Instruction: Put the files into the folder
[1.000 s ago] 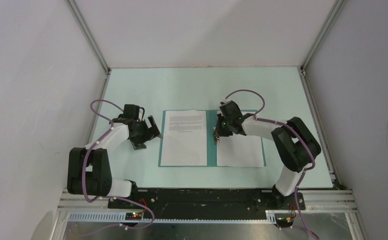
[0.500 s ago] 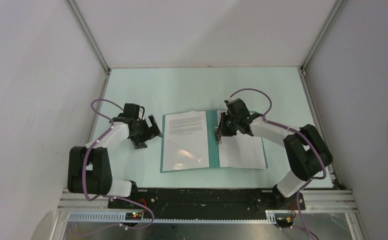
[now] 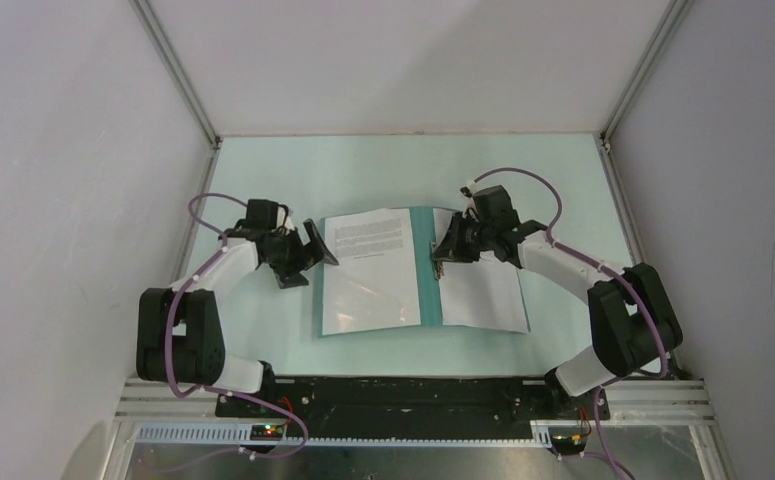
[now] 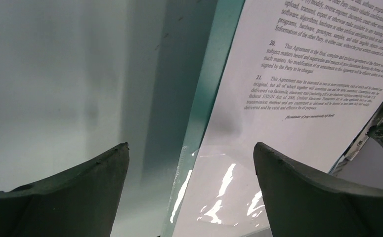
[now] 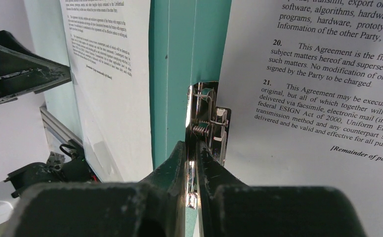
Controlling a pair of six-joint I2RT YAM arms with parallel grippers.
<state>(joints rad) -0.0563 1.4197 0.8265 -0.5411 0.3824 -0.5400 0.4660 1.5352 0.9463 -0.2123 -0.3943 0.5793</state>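
The teal folder (image 3: 427, 285) is held open above the table. One white printed sheet (image 3: 371, 270) lies on its left flap and another (image 3: 478, 290) on its right flap. My right gripper (image 3: 440, 260) is shut on the lever of the metal clip (image 5: 209, 118) at the spine, next to the right sheet (image 5: 318, 98). My left gripper (image 3: 321, 243) is open at the folder's left edge. In the left wrist view its gripper (image 4: 191, 163) straddles the teal edge (image 4: 204, 98) and the left sheet (image 4: 303, 74). The left flap looks slightly raised.
The pale green table (image 3: 383, 170) is bounded by metal frame rails (image 3: 178, 75) and white walls at the back and both sides. The arm bases sit on the black bar (image 3: 403, 395) at the near edge. A glossy clear patch (image 4: 229, 187) shines on the left flap.
My right gripper has risen with the clip, and the folder shifted with it. My left gripper has moved slightly at the folder's left edge, and the left flap has risen.
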